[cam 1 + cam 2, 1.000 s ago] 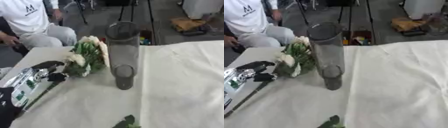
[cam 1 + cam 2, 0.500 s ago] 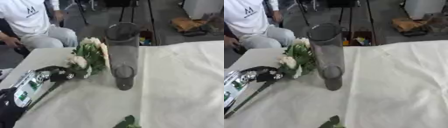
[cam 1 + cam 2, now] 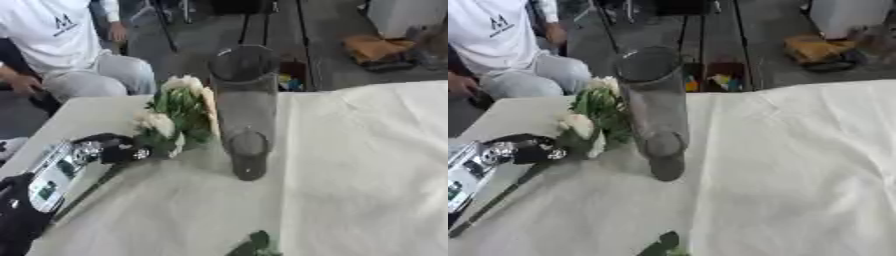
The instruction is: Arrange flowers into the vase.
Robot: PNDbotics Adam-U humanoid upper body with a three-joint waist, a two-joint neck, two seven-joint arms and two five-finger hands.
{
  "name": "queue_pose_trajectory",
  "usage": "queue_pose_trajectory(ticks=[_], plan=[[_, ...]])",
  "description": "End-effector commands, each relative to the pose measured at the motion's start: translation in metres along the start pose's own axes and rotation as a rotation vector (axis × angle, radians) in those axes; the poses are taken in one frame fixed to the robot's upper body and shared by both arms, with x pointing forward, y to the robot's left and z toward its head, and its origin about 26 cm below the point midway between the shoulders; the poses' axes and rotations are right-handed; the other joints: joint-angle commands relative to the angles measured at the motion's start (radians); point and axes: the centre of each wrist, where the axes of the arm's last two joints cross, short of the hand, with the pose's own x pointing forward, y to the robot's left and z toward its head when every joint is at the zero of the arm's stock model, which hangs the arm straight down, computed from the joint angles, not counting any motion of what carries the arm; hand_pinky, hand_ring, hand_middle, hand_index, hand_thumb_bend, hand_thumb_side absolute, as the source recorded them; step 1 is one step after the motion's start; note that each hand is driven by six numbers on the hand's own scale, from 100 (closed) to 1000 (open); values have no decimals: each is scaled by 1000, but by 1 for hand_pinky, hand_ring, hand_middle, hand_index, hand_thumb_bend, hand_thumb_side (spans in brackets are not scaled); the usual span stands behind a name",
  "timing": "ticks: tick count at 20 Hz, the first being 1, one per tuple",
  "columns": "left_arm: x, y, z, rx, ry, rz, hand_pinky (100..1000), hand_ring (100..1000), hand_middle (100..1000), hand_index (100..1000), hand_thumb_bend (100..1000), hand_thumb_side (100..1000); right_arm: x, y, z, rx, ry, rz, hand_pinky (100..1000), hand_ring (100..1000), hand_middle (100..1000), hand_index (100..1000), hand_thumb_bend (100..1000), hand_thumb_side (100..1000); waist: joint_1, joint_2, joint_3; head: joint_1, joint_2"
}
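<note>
No legible labels. Left hand (image 3: 109, 150), clenched around the white bouquet (image 3: 179, 120), is near the tall glass vase (image 3: 245, 107) on the cloth-covered counter (image 3: 367, 165).

Green leaves (image 3: 254, 244) cut off at bottom edge; possibly another flower.

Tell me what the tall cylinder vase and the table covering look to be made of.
The tall grey see-through cylinder vase looks like smooth glass or clear plastic: the floor and tablecloth show through its wall. The cream table covering looks like matte woven cloth, since it lies in soft creases and gives no shine.
</note>
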Motion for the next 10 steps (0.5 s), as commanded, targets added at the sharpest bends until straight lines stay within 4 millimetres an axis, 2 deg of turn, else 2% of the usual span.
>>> queue_pose_trajectory(ticks=[1,6,10], plan=[[-2,14,6,28,7,-35,877,1000,1000,1000,286,897,4,0,-8,24,-12,5,623,737,663,729,100,1000,0,-28,0,4,-6],[-3,11,4,0,4,-46,859,995,1000,1000,293,881,5,0,-7,15,-14,8,622,736,662,728,100,1000,-1,-27,-2,3,-10],[-3,10,3,-1,9,-50,777,927,984,1000,253,857,5,0,-8,13,-13,8,622,736,661,726,100,1000,-1,-26,-2,2,-12]])
